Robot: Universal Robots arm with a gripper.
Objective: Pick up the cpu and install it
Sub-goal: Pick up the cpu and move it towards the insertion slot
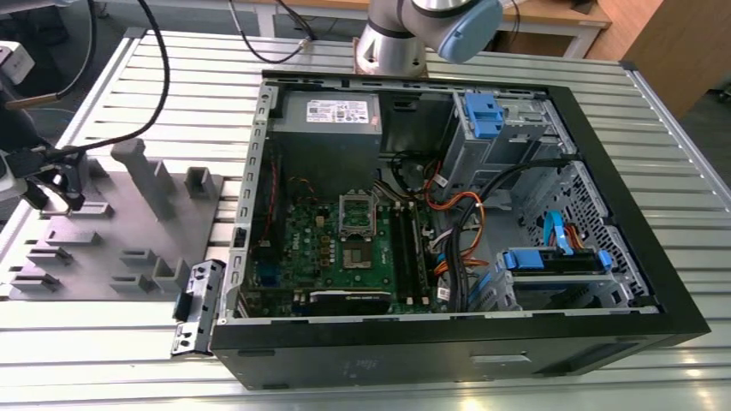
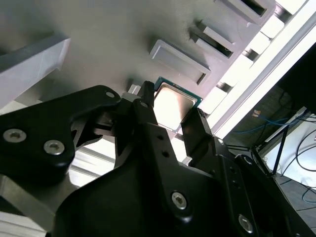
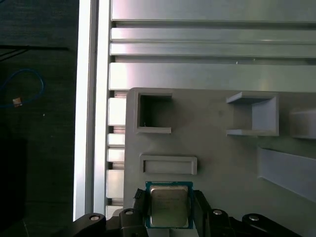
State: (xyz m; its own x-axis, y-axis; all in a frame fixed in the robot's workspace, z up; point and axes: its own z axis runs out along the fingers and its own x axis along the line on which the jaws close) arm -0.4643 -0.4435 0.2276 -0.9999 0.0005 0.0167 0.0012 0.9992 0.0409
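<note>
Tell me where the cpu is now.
In both wrist views the cpu is gripped in the claw, over the grey tray at the exterior view's left, beside the case.

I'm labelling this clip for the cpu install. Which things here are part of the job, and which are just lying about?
Job: cpu, gripper at it, grey tray beneath, socket frame, computer case.
Lying about: power supply, orange cables, blue drive brackets, metal bracket beside the case.
</note>
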